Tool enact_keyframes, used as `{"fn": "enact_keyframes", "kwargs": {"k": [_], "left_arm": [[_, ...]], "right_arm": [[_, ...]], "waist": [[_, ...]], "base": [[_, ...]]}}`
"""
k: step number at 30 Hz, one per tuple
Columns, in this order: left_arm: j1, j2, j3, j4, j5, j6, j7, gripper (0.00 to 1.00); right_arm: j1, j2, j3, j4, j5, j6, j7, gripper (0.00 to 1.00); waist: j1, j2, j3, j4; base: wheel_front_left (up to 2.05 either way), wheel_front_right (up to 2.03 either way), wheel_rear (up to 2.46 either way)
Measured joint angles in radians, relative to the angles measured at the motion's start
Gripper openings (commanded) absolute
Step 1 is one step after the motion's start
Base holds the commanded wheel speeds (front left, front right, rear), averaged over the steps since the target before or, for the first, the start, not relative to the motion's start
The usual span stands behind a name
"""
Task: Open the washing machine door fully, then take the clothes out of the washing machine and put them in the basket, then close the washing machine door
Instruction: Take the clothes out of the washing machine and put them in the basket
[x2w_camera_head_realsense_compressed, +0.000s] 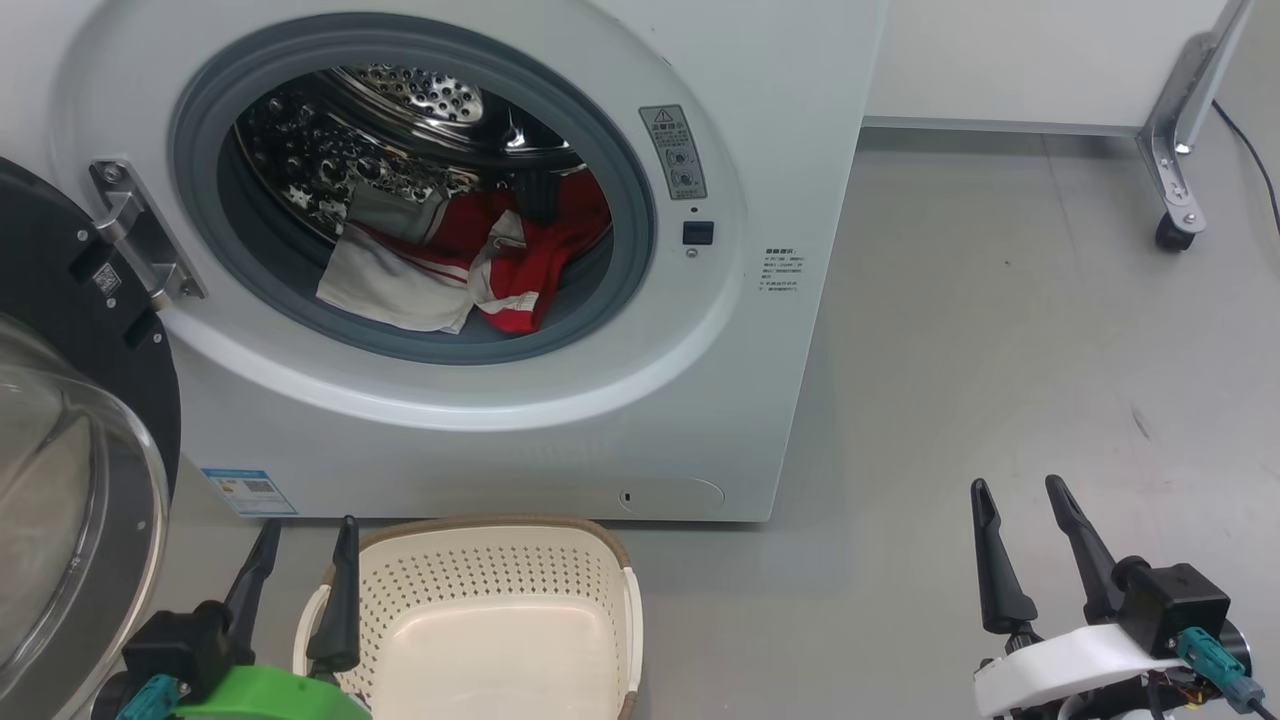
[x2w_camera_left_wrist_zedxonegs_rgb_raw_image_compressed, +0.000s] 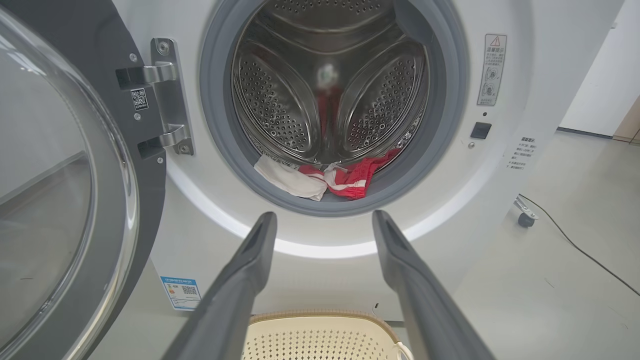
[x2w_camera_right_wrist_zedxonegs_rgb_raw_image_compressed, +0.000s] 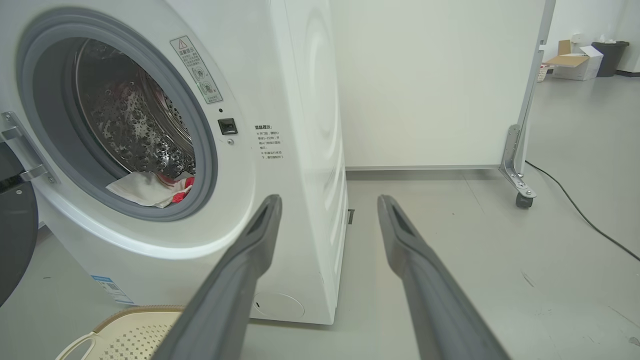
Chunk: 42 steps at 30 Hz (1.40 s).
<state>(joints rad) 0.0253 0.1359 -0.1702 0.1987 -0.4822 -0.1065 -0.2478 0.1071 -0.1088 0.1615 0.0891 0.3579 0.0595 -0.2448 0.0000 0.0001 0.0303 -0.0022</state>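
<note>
Red and white clothes (x2w_camera_head_realsense_compressed: 480, 265) lie in a floppy heap at the bottom front of the shiny drum (x2w_camera_head_realsense_compressed: 400, 110), and one pale corner rests on the grey rubber ring (x2w_camera_head_realsense_compressed: 630, 200) of the washing machine (x2w_camera_head_realsense_compressed: 600, 430). The washing machine door (x2w_camera_head_realsense_compressed: 70, 450) hangs swung out on the left side and looks as open as it can go, so I think the first job is done. The basket (x2w_camera_head_realsense_compressed: 500, 523) sits on the floor just in front of the machine, under the round hole, with nothing in it. The left gripper (x2w_camera_head_realsense_compressed: 308, 525) is down low, just beside the basket's left edge, with its two fingers spread wide and nothing between them. The right gripper (x2w_camera_head_realsense_compressed: 1018, 485) is well off to the right over bare floor, also spread wide and holding nothing. So the step now looks like getting the clothes out. The left wrist view looks straight into the drum, so that arm seems best placed. It would need to go up and forward, pass over the grey ring, push its fingers into the soft heap and pinch it tight. The cloth is floppy, so bits may trail and catch on the ring.
</note>
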Motion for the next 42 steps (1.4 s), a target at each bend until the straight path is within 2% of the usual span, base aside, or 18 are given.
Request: {"fn": "enact_keyframes", "kwargs": {"k": [20,28,42], "left_arm": [[-0.018,0.024,0.007,-0.045,0.005,0.011,0.037,1.00],[-0.136,0.059,0.003,-0.048,0.036,0.016,0.098,1.00],[-0.415,0.120,0.076,0.030,0.023,0.077,0.269,1.00]], "right_arm": [[-0.026,0.008,0.016,-0.025,-0.010,0.000,0.000,1.00],[-0.070,0.021,0.039,-0.033,-0.011,0.001,0.000,1.00],[-0.134,0.047,0.074,-0.033,-0.010,0.015,-0.003,1.00]], "waist": [[0.0000,0.0000,0.132,-0.057],[0.0000,0.0000,0.202,-0.129],[0.0001,0.0000,0.320,-0.282]], "base": [[0.00,0.00,0.00],[0.00,0.00,0.00],[0.00,0.00,0.00]]}}
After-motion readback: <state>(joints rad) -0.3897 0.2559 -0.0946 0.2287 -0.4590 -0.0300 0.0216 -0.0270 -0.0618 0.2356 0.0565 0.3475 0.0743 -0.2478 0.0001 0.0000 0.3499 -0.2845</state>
